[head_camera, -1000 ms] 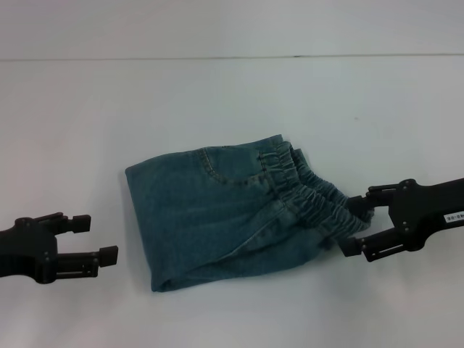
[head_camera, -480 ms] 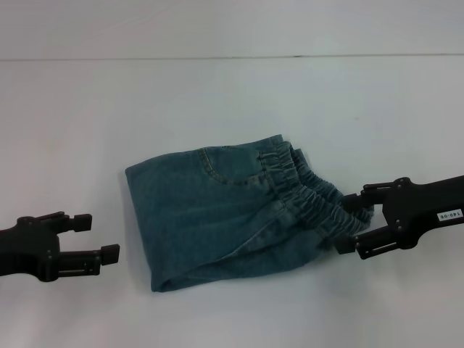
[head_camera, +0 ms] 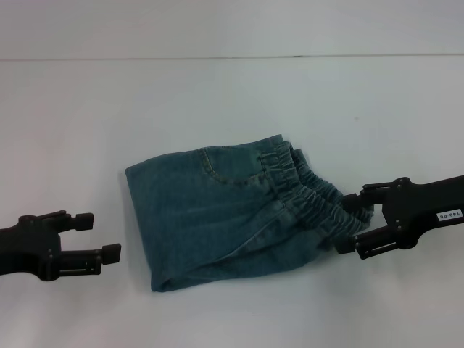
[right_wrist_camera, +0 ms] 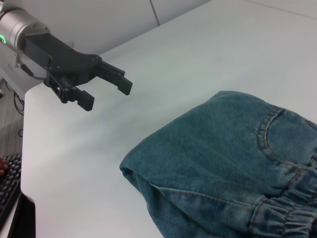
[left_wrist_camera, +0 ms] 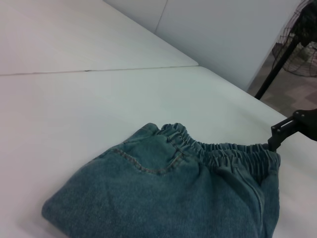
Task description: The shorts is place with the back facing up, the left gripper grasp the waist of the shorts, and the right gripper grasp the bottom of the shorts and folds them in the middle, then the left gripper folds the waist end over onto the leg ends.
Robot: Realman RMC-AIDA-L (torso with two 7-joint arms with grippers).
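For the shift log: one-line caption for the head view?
Folded shorts on white table; open right gripper at the waist, open left gripper apart.

Looks like a robotics lab or test room rather than anyone's home: the whole work surface is one big plain white table with bare pale wall panels right behind it. Past the table's far corner stands a black pedestal fan, and a keyboard sits just below the table's edge.
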